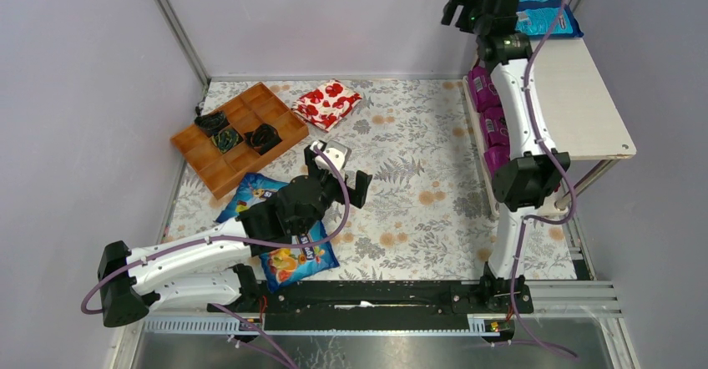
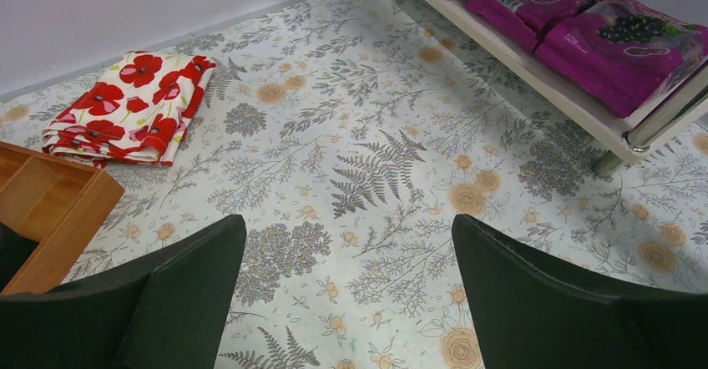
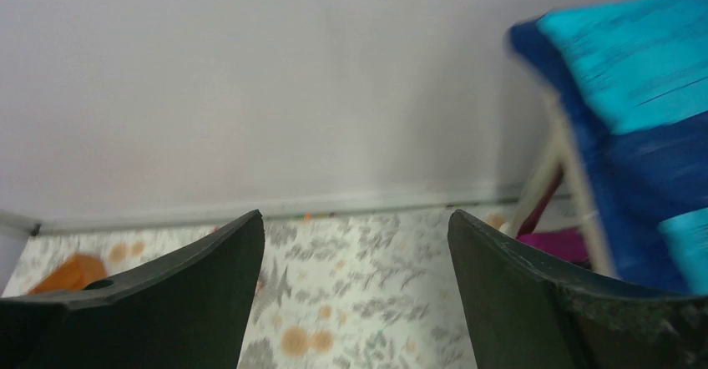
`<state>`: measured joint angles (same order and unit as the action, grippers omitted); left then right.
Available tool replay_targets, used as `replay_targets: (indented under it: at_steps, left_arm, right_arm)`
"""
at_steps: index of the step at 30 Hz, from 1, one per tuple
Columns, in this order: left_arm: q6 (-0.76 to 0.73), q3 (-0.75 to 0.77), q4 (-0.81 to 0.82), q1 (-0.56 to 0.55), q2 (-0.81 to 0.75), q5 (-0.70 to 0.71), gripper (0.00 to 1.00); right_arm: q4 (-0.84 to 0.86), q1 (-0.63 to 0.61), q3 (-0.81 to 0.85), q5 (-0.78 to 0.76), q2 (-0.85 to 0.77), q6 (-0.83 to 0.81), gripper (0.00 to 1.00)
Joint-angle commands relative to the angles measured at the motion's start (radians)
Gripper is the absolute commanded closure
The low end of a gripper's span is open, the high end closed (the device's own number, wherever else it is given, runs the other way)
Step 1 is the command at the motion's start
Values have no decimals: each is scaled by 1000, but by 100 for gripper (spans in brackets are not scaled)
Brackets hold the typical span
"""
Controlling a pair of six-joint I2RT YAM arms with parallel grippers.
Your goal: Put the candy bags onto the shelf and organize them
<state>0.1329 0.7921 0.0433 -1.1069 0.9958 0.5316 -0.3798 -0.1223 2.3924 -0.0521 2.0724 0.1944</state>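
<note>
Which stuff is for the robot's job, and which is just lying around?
For the job:
the shelf
purple bags on its lower board
blue bag on its top
loose blue bags

Just lying about:
wooden tray
dark wrapped pieces in it
red flowery packet

Brown tray point(image 1: 219, 169) holds three dark wrapped pieces point(image 1: 226, 139); red-flower packet point(image 1: 327, 103) near

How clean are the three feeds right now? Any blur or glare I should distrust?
Right wrist: motion-smeared, the blue candy bag streaked, the floral tabletop soft. Left wrist: sharp, only mild sheen on the purple candy bags on the shelf. Top external: even light, soft shadows, no blown-out glare.
</note>
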Motion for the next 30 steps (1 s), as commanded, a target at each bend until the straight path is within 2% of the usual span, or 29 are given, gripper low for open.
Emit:
replay_targets:
  at_steps: [1,4,8,13,18,21,25,30]
  left_arm:
    - [11,52,15,5,-23,11,1]
    - [7,51,11,5,-42,33,1]
    - [57,54,-25,4,-87,71,1]
    - [206,80,-183,5,-238,43,1]
    - [257,139,-380,5,-326,24,1]
    - [267,151,-443,5,-360,29,1]
    - [285,188,-498,5,-367,1,1]
    - [282,231,-504,5,-335,-32,1]
  right_arm:
    - [-56,-135,-108,-10,-133,5,11]
    - [-93,-227,-271,-10,-218,36,10]
    - [-71,-375,-608,-7,-354,84,9]
    - [165,-462,-1054,224,-496,273,9]
    - [465,-601,-1305,363,-479,395,9]
    - [667,-670,-1401,454,-411,479,9]
    - [800,-754,-1411,509,-291,539,10]
    - [1010,-772,-1443,582,-141,642,12]
